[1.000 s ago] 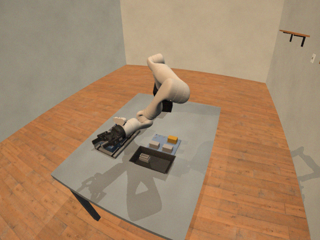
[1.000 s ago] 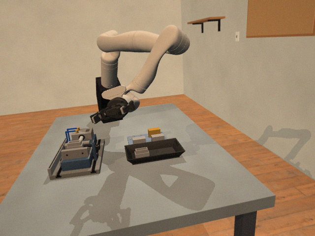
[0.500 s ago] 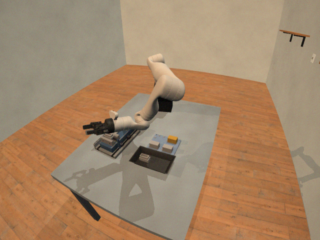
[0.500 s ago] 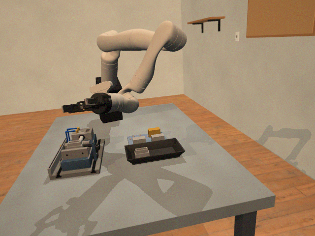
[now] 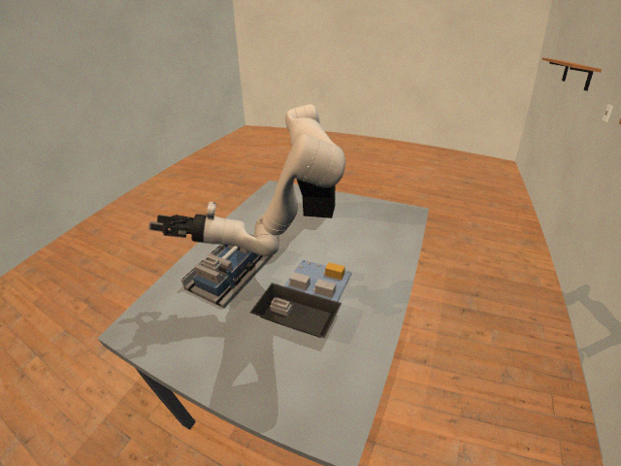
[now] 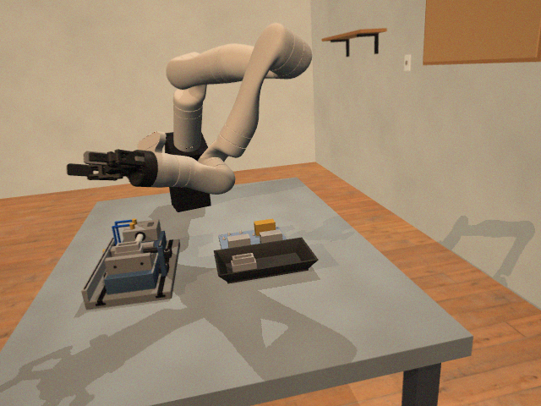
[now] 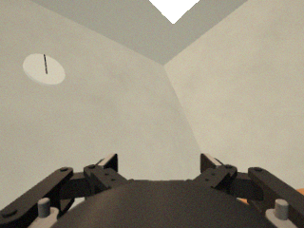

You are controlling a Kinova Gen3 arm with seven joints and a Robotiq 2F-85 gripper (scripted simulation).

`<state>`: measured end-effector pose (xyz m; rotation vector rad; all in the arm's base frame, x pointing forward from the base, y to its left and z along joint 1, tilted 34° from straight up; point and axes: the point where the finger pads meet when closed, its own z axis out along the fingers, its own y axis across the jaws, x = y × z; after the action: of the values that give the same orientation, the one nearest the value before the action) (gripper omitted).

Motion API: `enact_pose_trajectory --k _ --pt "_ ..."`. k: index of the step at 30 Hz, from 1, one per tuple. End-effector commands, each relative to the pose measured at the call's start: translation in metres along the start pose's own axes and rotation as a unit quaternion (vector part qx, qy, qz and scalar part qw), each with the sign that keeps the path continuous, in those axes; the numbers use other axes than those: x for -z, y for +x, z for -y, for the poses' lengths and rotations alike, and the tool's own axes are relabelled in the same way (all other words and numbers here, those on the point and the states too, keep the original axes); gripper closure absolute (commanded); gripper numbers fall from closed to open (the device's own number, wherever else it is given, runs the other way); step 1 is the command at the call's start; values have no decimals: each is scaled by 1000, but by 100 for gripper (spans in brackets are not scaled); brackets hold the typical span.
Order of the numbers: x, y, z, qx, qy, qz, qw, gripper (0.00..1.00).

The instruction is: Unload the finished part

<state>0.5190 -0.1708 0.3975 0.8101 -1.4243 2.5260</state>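
The finished part [image 5: 213, 261] [image 6: 127, 249], a grey block with a pocket on top, sits between the jaws of the blue and grey vise [image 5: 205, 285] [image 6: 130, 279] at the table's left side. My gripper [image 5: 154, 226] [image 6: 78, 163] [image 7: 159, 162] is open and empty. It points sideways, level, well above the vise and past its outer end, away from the tray. The wrist view shows only bare walls between the fingers. The black outfeed tray [image 5: 320, 326] [image 6: 288, 255] lies to the right of the vise and holds one pocketed part [image 5: 280, 305] [image 6: 243, 260] at its left end.
Behind the tray lies a blue fixture plate [image 5: 307, 265] with two plain grey blocks [image 5: 299, 280] [image 5: 324, 286] [image 6: 238, 240] [image 6: 270, 236] and an orange block [image 5: 334, 271] [image 6: 264, 226]. The arm's black base [image 5: 318, 203] stands at the back of the grey table [image 5: 350, 361] [image 6: 314, 331].
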Motion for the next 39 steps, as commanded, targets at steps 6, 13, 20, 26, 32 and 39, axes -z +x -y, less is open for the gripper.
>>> enact_pose_trajectory --k 6,13,20,26,32,39 --pt "-5 7 -10 -2 -21 -10 1000 0" --pt "-8 15 -29 -1 -60 -24 998 0" --pt "-9 19 -39 -1 -81 -31 996 0" --pt "-9 23 -49 -1 -101 -38 994 0" --pt "-9 27 -60 -1 -122 -44 992 0" --pt "-7 34 -80 -2 -164 -55 985 0"
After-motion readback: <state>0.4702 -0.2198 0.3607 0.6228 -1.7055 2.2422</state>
